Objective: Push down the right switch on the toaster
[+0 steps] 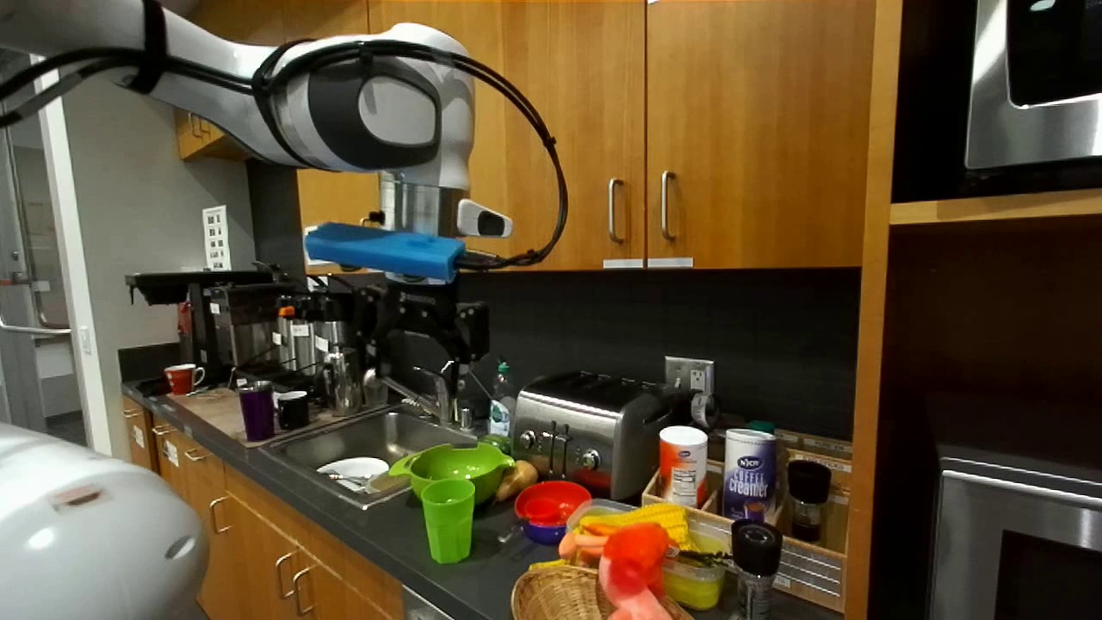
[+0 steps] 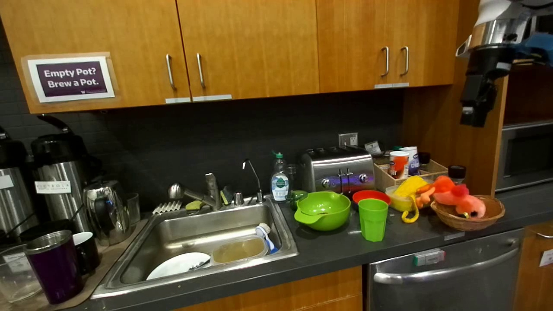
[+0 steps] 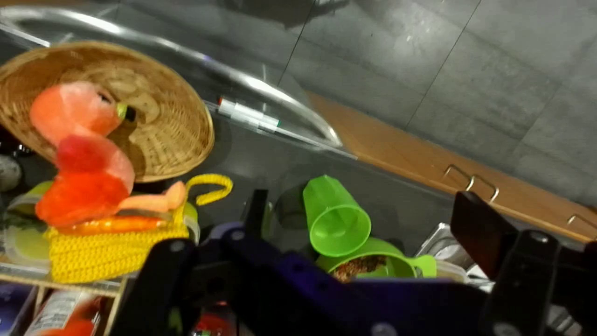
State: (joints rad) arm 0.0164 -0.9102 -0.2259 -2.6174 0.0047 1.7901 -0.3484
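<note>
The toaster is a shiny silver metal box with a dark slotted top, standing against the back wall in both exterior views [image 1: 575,422] [image 2: 339,166]. Its front has two knobs and two thin levers side by side in the middle. The right lever [image 2: 348,177] also shows in an exterior view [image 1: 565,441]; both levers look raised, though this is small to judge. My gripper [image 1: 422,353] is open and empty, high above the counter and apart from the toaster. It also shows in an exterior view [image 2: 477,114] and in the wrist view [image 3: 361,205], where the toaster does not show.
A green cup [image 1: 448,521] and green bowl [image 2: 324,211] stand before the toaster, beside a red bowl [image 2: 371,196]. A wicker basket [image 3: 172,126] holds a pink plush bird. A box of containers [image 2: 432,170] stands right of the toaster; the sink [image 2: 287,242] lies left. Cabinets [image 1: 758,129] hang above.
</note>
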